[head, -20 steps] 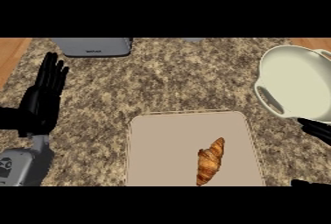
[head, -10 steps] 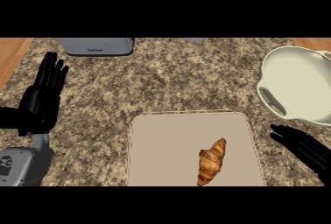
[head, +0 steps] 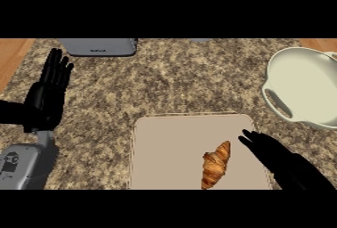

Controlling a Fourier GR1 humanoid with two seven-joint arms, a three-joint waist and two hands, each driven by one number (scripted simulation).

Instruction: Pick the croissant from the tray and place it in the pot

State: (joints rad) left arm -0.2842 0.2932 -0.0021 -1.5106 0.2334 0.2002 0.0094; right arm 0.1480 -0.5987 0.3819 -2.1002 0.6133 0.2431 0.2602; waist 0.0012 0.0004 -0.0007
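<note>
While croissant (head: 216,164) lies untouched on tray (head: 171,147), right hand (head: 280,162) hovers beside it, fingers straight, poised for grasp; left hand (head: 49,91) rests spread.

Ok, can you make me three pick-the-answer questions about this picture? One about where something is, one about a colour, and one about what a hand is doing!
1. Where is the croissant?
A. in the pot
B. on the tray
C. on the bare counter

2. What colour is the pot?
A. red
B. black
C. cream white

3. What is the right robot hand doing?
A. open beside the croissant
C. holding the pot
B. curled round the croissant

Answers:
1 B, it lies on the tray.
2 C, its bowl and rim look pale cream.
3 A, its fingers are straight, right of the croissant, not touching it.
</note>
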